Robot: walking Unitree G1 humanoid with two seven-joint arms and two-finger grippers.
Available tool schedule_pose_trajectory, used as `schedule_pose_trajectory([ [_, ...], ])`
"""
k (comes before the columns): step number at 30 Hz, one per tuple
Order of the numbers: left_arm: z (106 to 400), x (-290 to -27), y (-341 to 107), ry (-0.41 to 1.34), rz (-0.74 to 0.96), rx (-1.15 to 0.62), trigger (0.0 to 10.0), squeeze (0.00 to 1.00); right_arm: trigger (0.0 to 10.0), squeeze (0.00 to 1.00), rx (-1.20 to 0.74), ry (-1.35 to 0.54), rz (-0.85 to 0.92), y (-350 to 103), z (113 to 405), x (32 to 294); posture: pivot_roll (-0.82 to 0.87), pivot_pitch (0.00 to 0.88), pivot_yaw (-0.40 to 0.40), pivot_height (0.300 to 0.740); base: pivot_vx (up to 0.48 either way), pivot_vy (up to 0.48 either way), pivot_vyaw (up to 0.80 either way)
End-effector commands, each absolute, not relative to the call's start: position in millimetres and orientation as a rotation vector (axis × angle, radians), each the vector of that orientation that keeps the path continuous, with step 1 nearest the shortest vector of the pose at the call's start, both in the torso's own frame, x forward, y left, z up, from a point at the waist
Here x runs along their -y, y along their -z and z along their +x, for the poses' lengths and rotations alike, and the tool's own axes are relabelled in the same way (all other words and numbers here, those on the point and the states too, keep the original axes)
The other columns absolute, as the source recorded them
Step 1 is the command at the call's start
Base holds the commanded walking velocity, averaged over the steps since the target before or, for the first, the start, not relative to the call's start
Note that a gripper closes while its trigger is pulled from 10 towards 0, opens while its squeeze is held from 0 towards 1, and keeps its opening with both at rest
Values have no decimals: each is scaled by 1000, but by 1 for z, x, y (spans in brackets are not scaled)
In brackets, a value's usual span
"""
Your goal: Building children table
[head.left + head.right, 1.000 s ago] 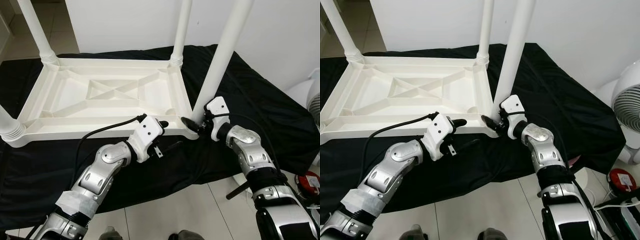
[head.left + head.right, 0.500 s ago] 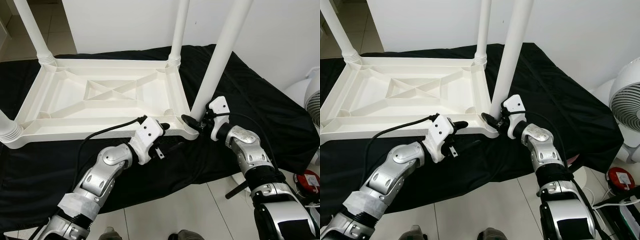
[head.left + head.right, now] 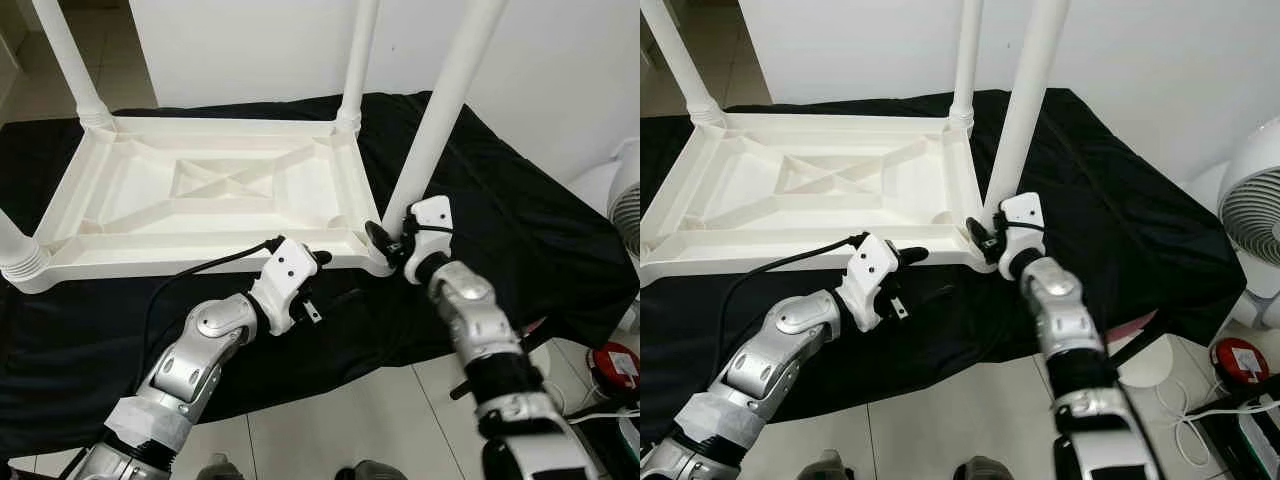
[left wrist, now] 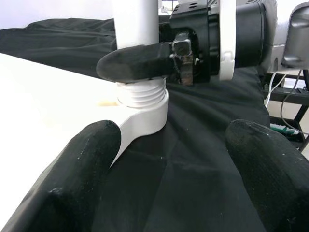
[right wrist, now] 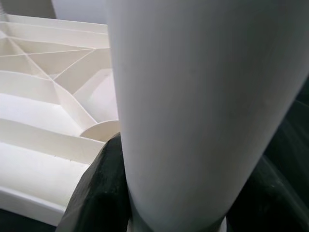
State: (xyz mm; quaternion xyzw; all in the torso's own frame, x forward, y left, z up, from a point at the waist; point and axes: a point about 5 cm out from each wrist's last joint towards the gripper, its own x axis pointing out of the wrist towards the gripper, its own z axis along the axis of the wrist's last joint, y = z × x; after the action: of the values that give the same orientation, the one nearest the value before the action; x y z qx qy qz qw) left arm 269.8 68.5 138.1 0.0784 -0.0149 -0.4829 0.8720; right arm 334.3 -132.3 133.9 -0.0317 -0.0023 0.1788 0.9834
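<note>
Left eye view looks down on a white plastic children's table [image 3: 210, 195] lying upside down on a black cloth [image 3: 520, 230], its ribbed underside facing up and its white legs standing up from the corners. The near-right leg [image 3: 440, 110] rises from a threaded collar [image 4: 141, 96] at the table's near-right corner, and the right pincer [image 3: 385, 240] is clamped on the base of this leg just above the collar; in the right wrist view the leg is pressed between two black fingers [image 5: 99, 193], and in the left wrist view one of those fingers lies across the leg right over the collar's thread. The left pincer [image 3: 318, 262] hovers just in front of the table's near edge, a little to the left of that corner, pointing at it; its two black fingers [image 4: 72, 188] stand wide apart with nothing between them but the black cloth, one of them lying close to the white corner, though whether it touches cannot be told. A black cable [image 3: 200, 270] runs from the left wrist across the cloth beside the table's near rim. At the right edge stand a white fan [image 3: 1250, 215] and a red object [image 3: 1238, 358] on the pale tiled floor [image 3: 350, 420].
</note>
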Motion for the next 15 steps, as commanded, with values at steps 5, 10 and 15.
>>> schedule_pose_trajectory([
  [5,268,-70,-136,1028,168,14,10000,0,10000,0,-77,-126,-3,-123,322,115,65,0,-54,740,0,0,0],
  [10,268,-70,-136,1028,169,10,10000,0,10000,0,-49,-165,4,-132,311,85,68,0,-57,740,0,0,0],
  [15,268,-70,-136,1024,171,10,10000,0,10000,0,-71,-154,3,-134,309,85,74,0,-63,740,0,0,0],
])
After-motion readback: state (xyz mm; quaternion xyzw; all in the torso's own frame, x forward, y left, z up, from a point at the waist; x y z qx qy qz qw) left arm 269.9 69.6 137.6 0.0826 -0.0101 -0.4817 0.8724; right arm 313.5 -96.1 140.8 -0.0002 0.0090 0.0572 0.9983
